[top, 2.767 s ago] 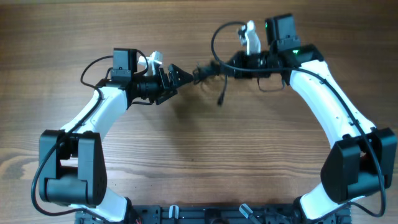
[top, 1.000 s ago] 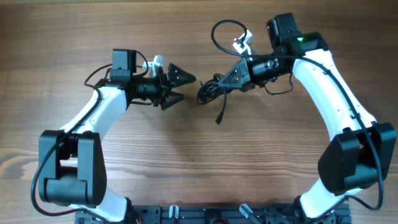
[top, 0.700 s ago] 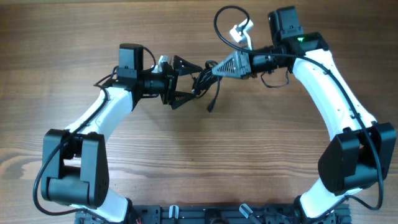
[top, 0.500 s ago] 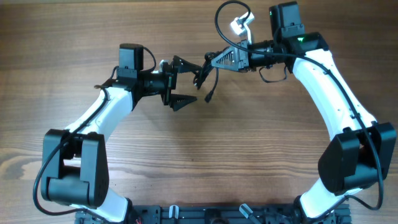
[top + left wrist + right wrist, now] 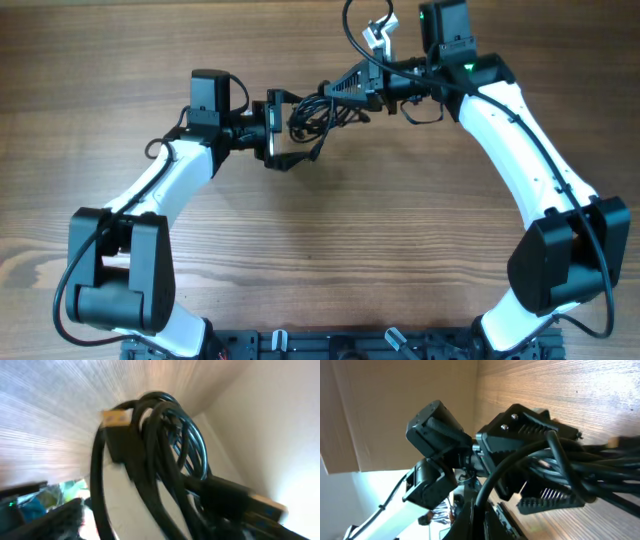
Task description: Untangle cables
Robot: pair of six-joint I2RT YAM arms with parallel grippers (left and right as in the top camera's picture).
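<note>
Closed in since before: left gripper (image 5: pixel 290 130) spread wide around cables (image 5: pixel 312 112), right gripper (image 5: pixel 337 92) clamped on them.

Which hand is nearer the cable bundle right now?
Right. The right hand is shut on the bundle's right end. The left hand is open and straddles the bundle's left end, with no grip visible.
</note>
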